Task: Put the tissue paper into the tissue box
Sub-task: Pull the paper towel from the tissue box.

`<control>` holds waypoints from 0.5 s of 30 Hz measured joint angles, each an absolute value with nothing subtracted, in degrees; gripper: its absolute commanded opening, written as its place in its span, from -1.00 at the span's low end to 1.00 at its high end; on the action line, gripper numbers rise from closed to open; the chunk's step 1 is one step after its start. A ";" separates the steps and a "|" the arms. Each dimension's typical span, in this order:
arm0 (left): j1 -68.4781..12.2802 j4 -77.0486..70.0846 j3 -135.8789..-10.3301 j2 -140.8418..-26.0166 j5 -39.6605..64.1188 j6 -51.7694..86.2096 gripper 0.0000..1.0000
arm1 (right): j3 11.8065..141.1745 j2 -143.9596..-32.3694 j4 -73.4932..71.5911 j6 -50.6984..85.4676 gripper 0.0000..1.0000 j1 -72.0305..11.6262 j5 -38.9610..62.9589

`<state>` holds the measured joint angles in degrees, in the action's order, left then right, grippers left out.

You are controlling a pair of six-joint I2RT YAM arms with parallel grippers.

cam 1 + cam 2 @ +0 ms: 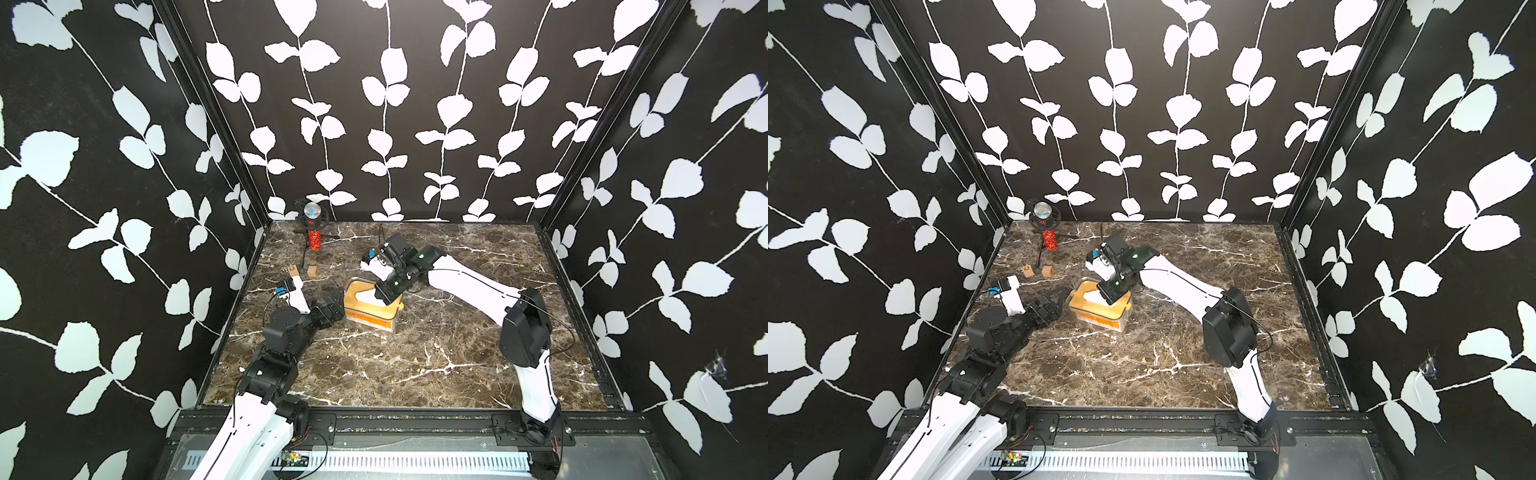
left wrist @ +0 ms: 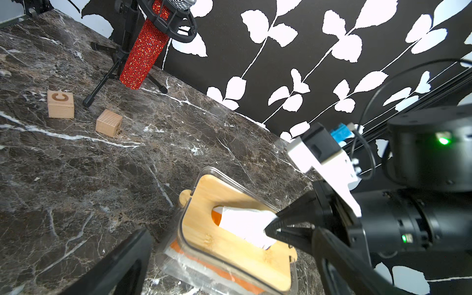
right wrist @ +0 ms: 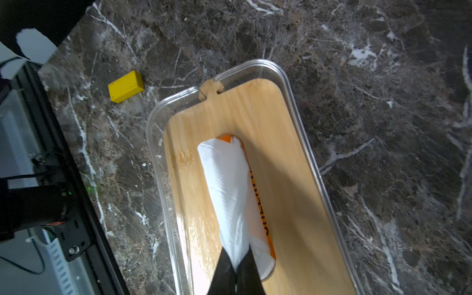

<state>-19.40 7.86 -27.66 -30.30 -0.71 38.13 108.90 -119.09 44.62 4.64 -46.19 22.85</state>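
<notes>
The tissue box [image 1: 390,328], clear plastic, stands left of the table's middle with its bamboo lid [image 1: 356,300] on. Inside it lies the tissue paper [image 2: 224,274]; its orange shows through the wall and the lid's slot [image 3: 258,204]. A white tissue sheet [image 3: 227,184] sticks up out of the slot. My right gripper [image 3: 236,268] is over the lid, shut on that sheet's upper end; it also shows in both top views [image 1: 384,297] [image 1: 1109,296]. My left gripper [image 1: 334,307] hangs open just left of the box, with one finger [image 2: 122,260] on the near side.
A red microphone on a tripod [image 1: 312,235] stands at the back left corner. Two small wooden blocks [image 2: 60,104] [image 2: 109,123] lie in front of it. A yellow block [image 3: 125,86] lies on the marble near the box's end, by the table's black edge rail.
</notes>
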 measured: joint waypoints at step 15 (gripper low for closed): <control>-19.40 7.86 -27.09 -30.28 -0.71 38.13 0.97 | 103.11 -116.31 37.19 12.27 0.01 -42.22 28.47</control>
<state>-19.40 7.86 -27.09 -30.28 -0.71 38.13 103.11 -116.31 37.19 12.27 -42.22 28.47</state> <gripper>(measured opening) 0.986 0.481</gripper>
